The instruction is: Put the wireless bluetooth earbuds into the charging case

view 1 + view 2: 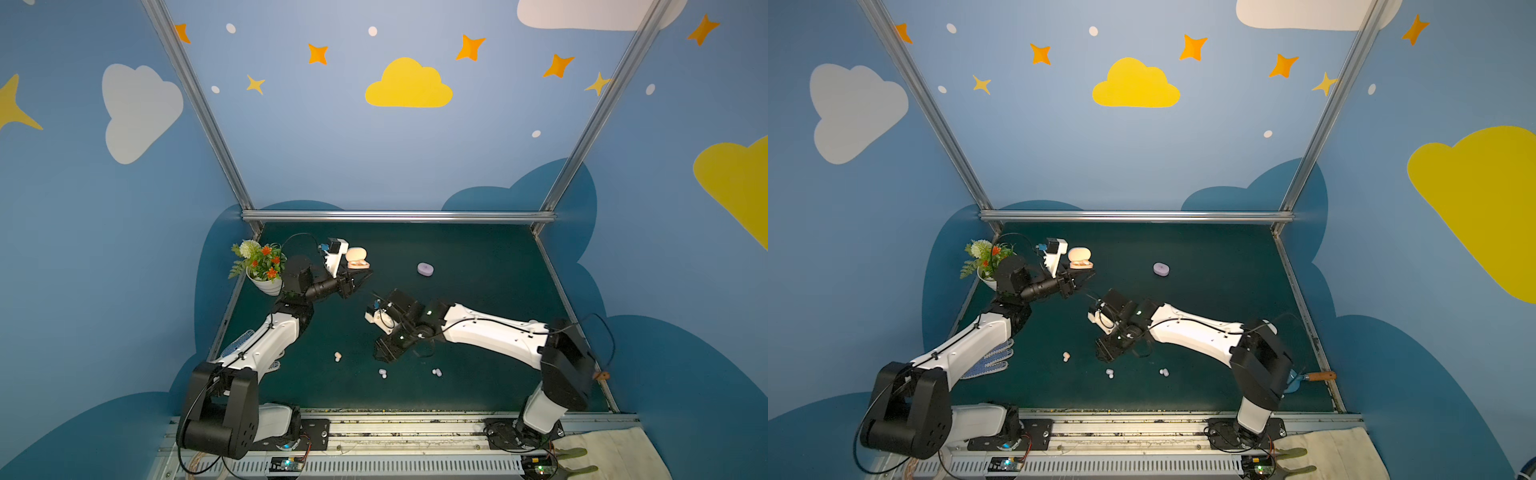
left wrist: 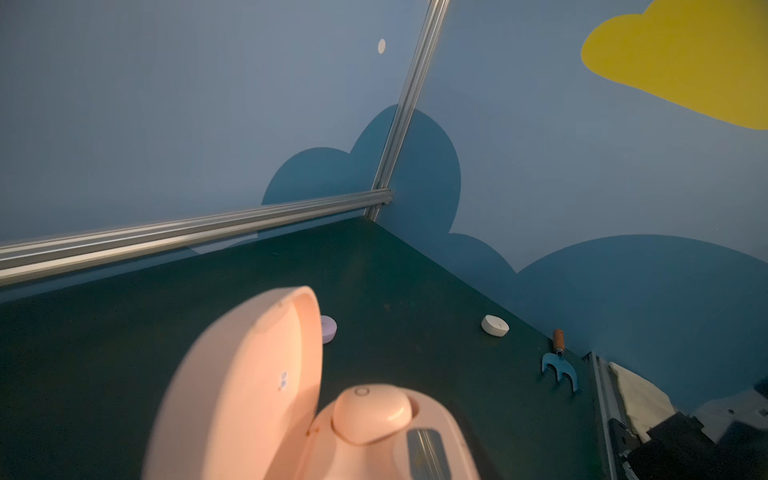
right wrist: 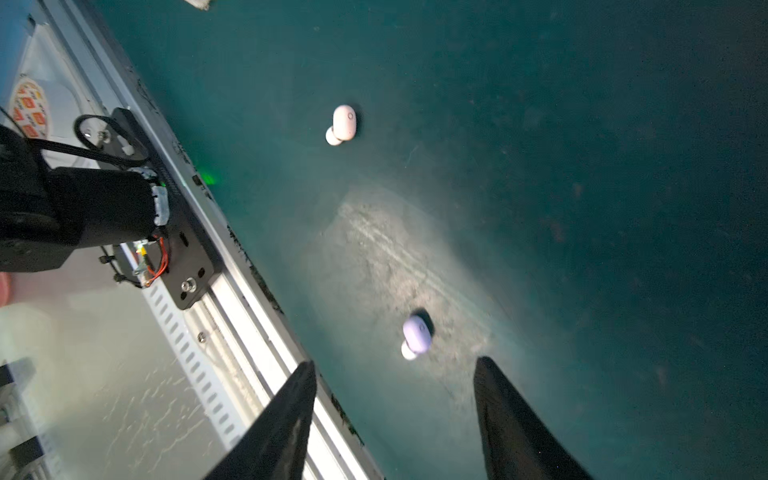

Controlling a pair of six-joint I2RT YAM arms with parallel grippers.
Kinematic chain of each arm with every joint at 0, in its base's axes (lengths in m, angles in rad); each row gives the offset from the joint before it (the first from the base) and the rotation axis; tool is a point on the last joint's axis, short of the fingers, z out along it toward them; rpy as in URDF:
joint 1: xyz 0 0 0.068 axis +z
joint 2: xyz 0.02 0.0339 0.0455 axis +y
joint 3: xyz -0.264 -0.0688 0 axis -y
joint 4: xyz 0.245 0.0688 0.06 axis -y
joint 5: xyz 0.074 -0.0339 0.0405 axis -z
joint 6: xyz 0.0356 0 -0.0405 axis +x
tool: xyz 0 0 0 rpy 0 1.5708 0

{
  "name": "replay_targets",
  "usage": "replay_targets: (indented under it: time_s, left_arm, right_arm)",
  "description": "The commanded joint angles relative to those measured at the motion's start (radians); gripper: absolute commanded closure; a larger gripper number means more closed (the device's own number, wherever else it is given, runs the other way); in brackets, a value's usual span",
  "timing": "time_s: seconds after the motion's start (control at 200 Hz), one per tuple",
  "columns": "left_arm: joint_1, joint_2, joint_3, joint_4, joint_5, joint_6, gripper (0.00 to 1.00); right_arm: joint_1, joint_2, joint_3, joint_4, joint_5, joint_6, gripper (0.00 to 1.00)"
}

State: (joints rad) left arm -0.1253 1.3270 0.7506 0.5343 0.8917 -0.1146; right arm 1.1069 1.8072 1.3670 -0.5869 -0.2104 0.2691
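While the left tool [image 1: 365, 274] is closed, the right tool [image 3: 397, 361] gapes beside a lavender earbud [image 3: 417, 334] near the front rail [image 3: 237, 297].

The counter [image 1: 478, 291] is dark teal. At its far left corner, the peach-pink charging case [image 1: 356, 257] neighbours a plant [image 1: 262, 259] with orange flowers in a white pot [image 1: 266, 286]. The lavender case [image 1: 425, 269] and the white case [image 2: 494, 324] are plain. The peach-pink earbud [image 3: 344, 123] and the lavender earbud [image 3: 417, 334] have white tips. The walls [image 1: 374, 166] are blue with yellow and white clouds and orange stars.
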Motion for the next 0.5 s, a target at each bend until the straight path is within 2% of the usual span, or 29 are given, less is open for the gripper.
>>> replay_targets:
  time_s: [0.0, 0.325, 0.496]
  left_arm:
    - [0.047, 0.022, 0.030, 0.006, 0.035, 0.007, 0.79]
    - [0.158, 0.055, 0.057, 0.033, 0.069, -0.021, 0.79]
    - [0.204, 0.066, 0.073, 0.067, 0.078, -0.048, 0.79]
  right_arm:
    - [0.028, 0.096, 0.100, -0.015, 0.045, -0.062, 0.40]
    - [0.098, 0.423, 0.491, -0.175, 0.088, -0.116, 0.40]
    - [0.122, 0.537, 0.641, -0.253, 0.140, -0.133, 0.41]
